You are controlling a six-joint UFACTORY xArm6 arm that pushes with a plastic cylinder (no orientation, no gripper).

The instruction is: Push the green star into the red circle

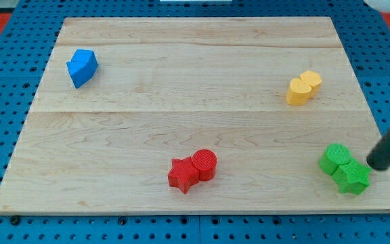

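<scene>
The green star [353,178] lies near the view's bottom right corner of the wooden board [181,102], touching a green circle [334,158] just up and left of it. The red circle [205,165] sits at the view's bottom middle, touching a red star [183,175] on its lower left. My tip [377,165] is at the board's right edge, just right of the green pair and slightly above the green star, a small gap away. The rod slants up to the view's right.
A blue block [82,67] of angular shape lies at the view's top left. Two yellow blocks [304,88] touch each other at the view's upper right. A blue pegboard [5,81] surrounds the board.
</scene>
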